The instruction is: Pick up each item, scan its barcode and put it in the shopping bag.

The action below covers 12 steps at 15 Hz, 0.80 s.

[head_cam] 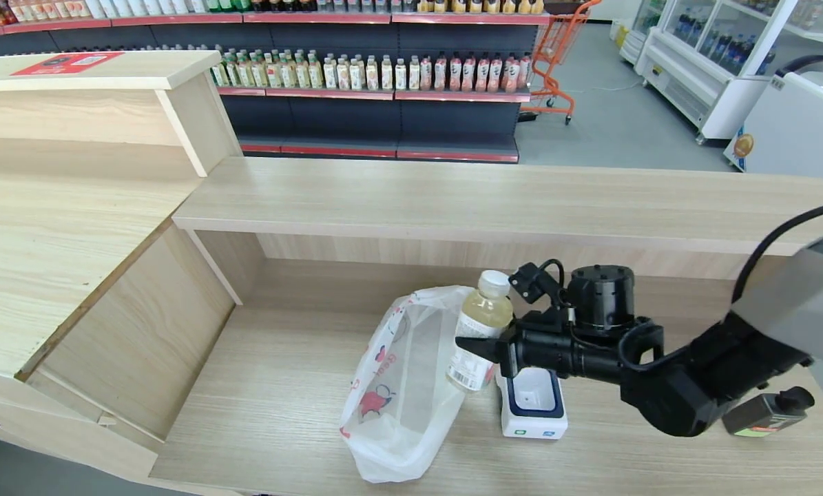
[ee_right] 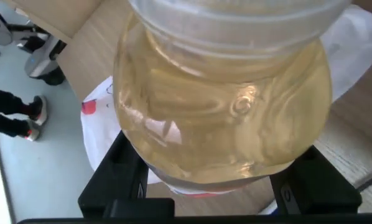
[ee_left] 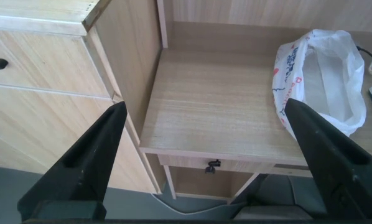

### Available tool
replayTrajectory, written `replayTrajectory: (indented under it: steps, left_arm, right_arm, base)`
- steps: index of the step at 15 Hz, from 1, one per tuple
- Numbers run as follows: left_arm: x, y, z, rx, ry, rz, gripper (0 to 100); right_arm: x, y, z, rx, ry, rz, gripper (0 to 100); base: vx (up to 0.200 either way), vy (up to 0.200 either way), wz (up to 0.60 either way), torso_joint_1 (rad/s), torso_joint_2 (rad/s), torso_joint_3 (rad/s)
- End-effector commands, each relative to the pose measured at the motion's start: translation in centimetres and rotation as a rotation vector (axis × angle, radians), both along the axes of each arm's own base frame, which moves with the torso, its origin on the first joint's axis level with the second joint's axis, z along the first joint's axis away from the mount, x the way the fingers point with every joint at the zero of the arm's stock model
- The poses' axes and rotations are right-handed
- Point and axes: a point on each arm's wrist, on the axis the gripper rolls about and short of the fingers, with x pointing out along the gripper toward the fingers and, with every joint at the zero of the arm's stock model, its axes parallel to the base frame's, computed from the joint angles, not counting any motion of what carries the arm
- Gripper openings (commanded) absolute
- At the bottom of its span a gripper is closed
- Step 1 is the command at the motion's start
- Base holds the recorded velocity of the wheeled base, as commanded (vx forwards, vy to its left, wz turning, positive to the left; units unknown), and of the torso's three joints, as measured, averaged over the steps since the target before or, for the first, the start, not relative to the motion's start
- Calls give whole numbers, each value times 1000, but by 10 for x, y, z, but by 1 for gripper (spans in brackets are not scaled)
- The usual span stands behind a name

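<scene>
Right claw (head_cam: 476,348), nearest the head camera on its black arm, is clamped across the middle of a clear plastic bottle of pale yellow liquid with a white cap (head_cam: 483,313). The bottle is held nearly upright, cap up and leaning slightly, its white barcode label facing down toward the near edge. In the right wrist view the bottle (ee_right: 223,112) sits tight between the two black fingers (ee_right: 120,171). Its base clears the light wood table (head_cam: 280,413).

At 9 o'clock from the bottle, just beside it, a translucent white plastic shopping bag with red print (head_cam: 401,386) lies on the table with its mouth gaping. At 5 o'clock from the bottle, under the arm, stands a white and blue box-shaped device (head_cam: 532,406). A small grey bottle with a black cap (head_cam: 762,413) lies at 3 o'clock from that.

Left claw (ee_left: 204,162) is spread wide and holds nothing; it hangs over the table's near edge, well apart from the bag (ee_left: 323,74).

At 12 o'clock, beyond the table, store shelves of bottled drinks (head_cam: 377,72) line the aisle.
</scene>
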Motion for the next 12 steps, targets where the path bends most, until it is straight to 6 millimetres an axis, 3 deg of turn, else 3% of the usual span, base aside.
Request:
replayTrajectory:
  steps: [1, 8, 12]
  left_arm:
    - [0, 0, 0, 0, 1, 0, 100]
    - [0, 0, 0, 0, 1, 0, 100]
    - [0, 0, 0, 0, 1, 0, 100]
  right_arm:
    - [18, 29, -38, -33, -43, 57, 0]
    - [58, 89, -81, -147, -304, 115, 0]
    - [62, 94, -100, -188, -340, 119, 0]
  base:
    - [0, 0, 0, 0, 0, 0]
    - [0, 0, 0, 0, 0, 0]
    - [0, 0, 0, 0, 0, 0]
